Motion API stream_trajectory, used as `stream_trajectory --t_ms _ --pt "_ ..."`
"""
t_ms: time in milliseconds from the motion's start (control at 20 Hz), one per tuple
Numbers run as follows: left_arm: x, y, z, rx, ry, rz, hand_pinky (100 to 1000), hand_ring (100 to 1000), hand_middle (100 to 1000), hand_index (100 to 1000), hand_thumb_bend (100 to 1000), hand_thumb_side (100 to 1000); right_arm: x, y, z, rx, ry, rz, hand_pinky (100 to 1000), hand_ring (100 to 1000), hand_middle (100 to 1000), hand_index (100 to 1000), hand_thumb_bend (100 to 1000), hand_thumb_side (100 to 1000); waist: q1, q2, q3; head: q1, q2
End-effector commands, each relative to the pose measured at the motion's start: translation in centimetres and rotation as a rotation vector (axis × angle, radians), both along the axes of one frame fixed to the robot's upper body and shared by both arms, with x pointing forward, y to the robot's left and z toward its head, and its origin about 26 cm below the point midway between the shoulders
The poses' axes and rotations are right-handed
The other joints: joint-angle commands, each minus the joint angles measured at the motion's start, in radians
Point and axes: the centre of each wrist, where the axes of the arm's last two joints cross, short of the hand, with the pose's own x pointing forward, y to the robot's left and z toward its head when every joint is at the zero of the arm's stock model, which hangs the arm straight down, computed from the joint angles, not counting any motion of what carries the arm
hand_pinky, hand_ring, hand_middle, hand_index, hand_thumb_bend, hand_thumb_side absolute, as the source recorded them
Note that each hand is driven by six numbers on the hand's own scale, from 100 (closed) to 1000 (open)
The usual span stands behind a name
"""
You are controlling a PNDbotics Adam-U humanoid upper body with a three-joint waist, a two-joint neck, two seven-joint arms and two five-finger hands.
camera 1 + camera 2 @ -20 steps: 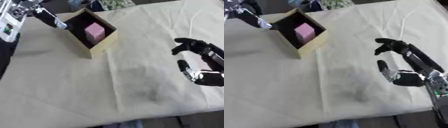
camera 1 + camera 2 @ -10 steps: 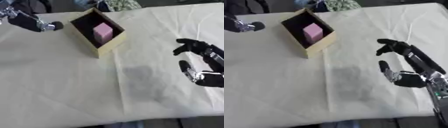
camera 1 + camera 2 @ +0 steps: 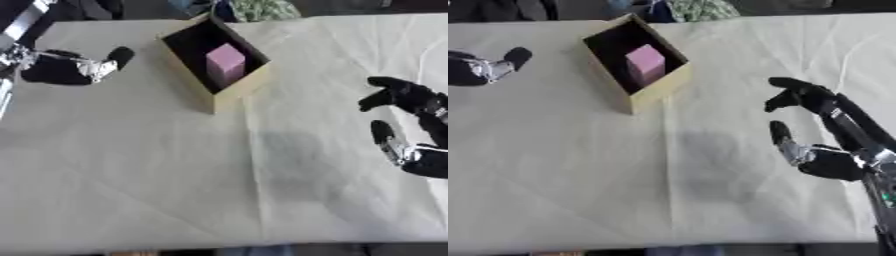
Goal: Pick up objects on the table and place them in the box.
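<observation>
A tan cardboard box (image 3: 233,90) with a dark inside stands at the upper middle of the table. A pink block (image 3: 226,62) lies inside it. My left hand (image 3: 74,67) hovers above the cloth to the left of the box, fingers relaxed, holding nothing. My right hand (image 3: 820,130) hovers at the right side of the table, well away from the box, thumb and fingers spread and empty.
A cream cloth (image 3: 175,170) with creases covers the whole table. Dark and green shapes (image 3: 254,9) lie beyond the far edge. The near edge of the table runs along the bottom of the view.
My left hand has drawn back from the box toward the left edge. The whole picture has shifted, so the camera has moved. The right hand has hardly moved.
</observation>
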Motion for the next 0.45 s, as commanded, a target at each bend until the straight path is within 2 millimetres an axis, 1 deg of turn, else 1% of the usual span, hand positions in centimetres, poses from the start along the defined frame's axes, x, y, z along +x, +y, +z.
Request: stream_trajectory --t_ms 50,300,450 --pt "-0.3 0.3 0.1 -0.031 0.007 0.001 800 637 582 800 328 180 -0.3 -0.2 0.8 0.004 -0.033 -0.009 790 760 627 939 100 446 -0.002 -0.010 0.000 0.004 0.005" --pt "-0.3 0.3 -1.8 -0.049 0.071 -0.021 801 634 581 795 311 200 -0.4 -0.1 0.9 0.014 -0.038 -0.010 790 760 626 939 100 444 -0.005 -0.007 0.005 0.002 0.005" --pt "-0.4 0.3 -2.5 -0.064 0.095 -0.031 800 631 579 793 304 210 -0.5 0.0 0.9 0.021 -0.039 -0.011 790 759 626 939 100 444 -0.007 -0.007 0.005 0.000 0.005"
